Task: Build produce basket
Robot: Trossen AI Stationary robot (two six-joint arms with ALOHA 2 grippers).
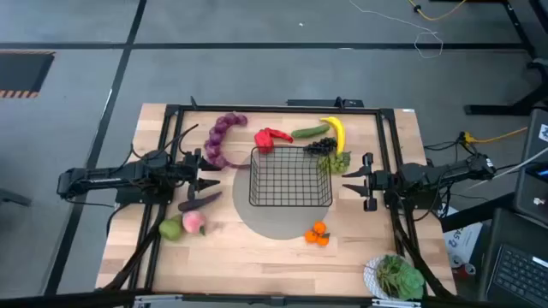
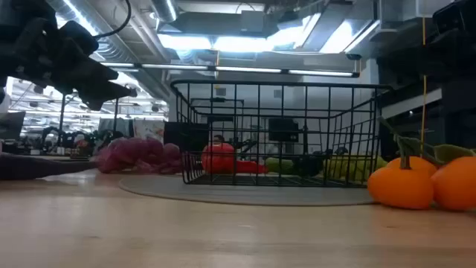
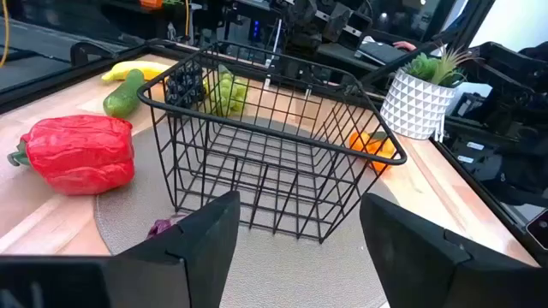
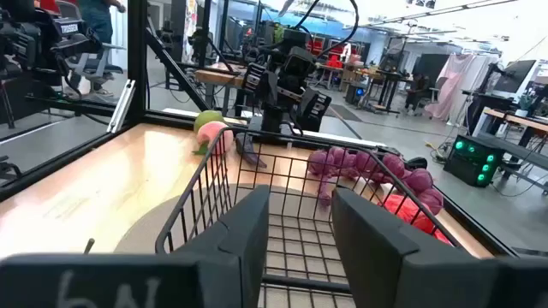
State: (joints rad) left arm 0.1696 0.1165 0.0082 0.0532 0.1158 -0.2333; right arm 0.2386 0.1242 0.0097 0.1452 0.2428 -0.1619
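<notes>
The black wire basket (image 1: 291, 176) stands empty on a round grey mat (image 1: 272, 224) at the table's middle. My left gripper (image 1: 214, 176) hovers open just left of it, facing its left wall (image 3: 257, 171). My right gripper (image 1: 348, 181) hovers open just right of it, facing its right wall. Behind the basket lie a purple onion string (image 1: 221, 137), a red pepper (image 1: 271, 139), a cucumber (image 1: 310, 131), a banana (image 1: 336, 133), dark grapes (image 1: 320, 146) and green grapes (image 1: 336, 161). An eggplant (image 1: 199, 202), a pear (image 1: 171, 228) and a peach (image 1: 193, 222) lie near left. Oranges (image 1: 318, 233) lie in front of the basket.
A leafy plant in a white bowl (image 1: 394, 275) stands at the near right corner. A black frame (image 1: 274, 109) runs round the table's far edge and sides. Bare wood lies along the near edge between the peach and the oranges.
</notes>
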